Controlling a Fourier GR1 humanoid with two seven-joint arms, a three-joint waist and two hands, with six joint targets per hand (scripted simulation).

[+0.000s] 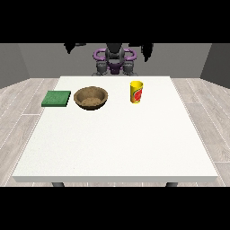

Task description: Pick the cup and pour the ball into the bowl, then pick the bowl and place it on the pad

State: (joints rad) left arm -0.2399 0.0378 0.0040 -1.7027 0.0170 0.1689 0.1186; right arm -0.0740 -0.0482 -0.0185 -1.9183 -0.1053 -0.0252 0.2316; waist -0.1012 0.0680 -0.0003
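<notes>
A yellow cup (136, 92) with a red mark stands upright on the white table (117, 139), right of centre at the back. Its inside is hidden, so no ball shows. Left of it sits a brown wooden bowl (91, 98). A flat green pad (56, 99) lies at the table's left edge, beside the bowl. Both hands are raised high behind the table, far from all three things: the hand at the view's right (147, 50) hangs with its fingers pointing down, and the hand at the view's left (72, 46) is partly cut off by the top band.
The robot's torso (114, 60) stands behind the table's far edge. A wooden floor surrounds the table, with grey walls at the back.
</notes>
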